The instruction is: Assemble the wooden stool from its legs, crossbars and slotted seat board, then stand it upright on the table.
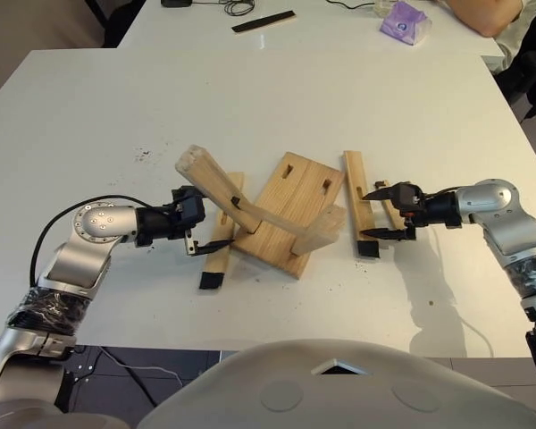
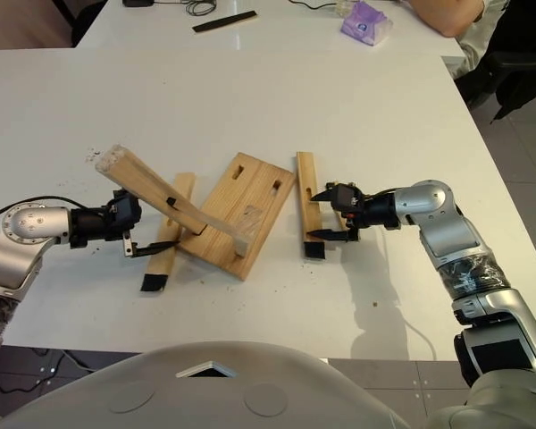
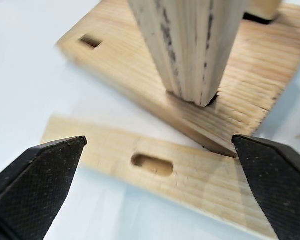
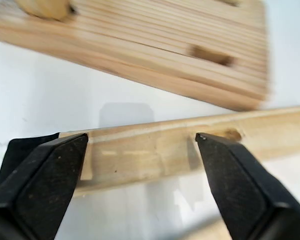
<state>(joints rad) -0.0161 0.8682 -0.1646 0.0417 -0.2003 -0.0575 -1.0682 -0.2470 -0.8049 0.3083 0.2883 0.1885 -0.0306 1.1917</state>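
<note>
The seat board (image 1: 297,204) lies flat in the middle of the table (image 1: 250,98), turned at an angle, with two slots showing near its far edge. A leg (image 2: 161,192) rises from the board's near edge at a steep tilt, its free end leaning out toward the robot's left. On the table just to the left of the board lies the left bar (image 1: 221,252), and just to the right the right bar (image 1: 355,192). Each has a black cap on its near end.

The left gripper (image 1: 216,223) sits low beside the left bar with its fingers spread wide, gripping nothing. From the head, the tilted leg crosses in front of it and hides the upper finger. The right gripper (image 1: 365,214) is also spread, one finger near the capped end of the right bar and the other near its slot, and I cannot tell whether either finger touches the wood.

The left wrist view shows the leg's foot seated in the board and an oval slot (image 3: 152,165) in the left bar, with the pads (image 3: 45,180) well apart. The right wrist view shows the right bar running across behind the open pads (image 4: 47,175), with the board's edge beyond.

Dark specks (image 1: 143,155) dot the table to the left. On the far table (image 1: 339,40) lie a black strip (image 1: 263,21) and a purple packet (image 1: 404,22).
</note>
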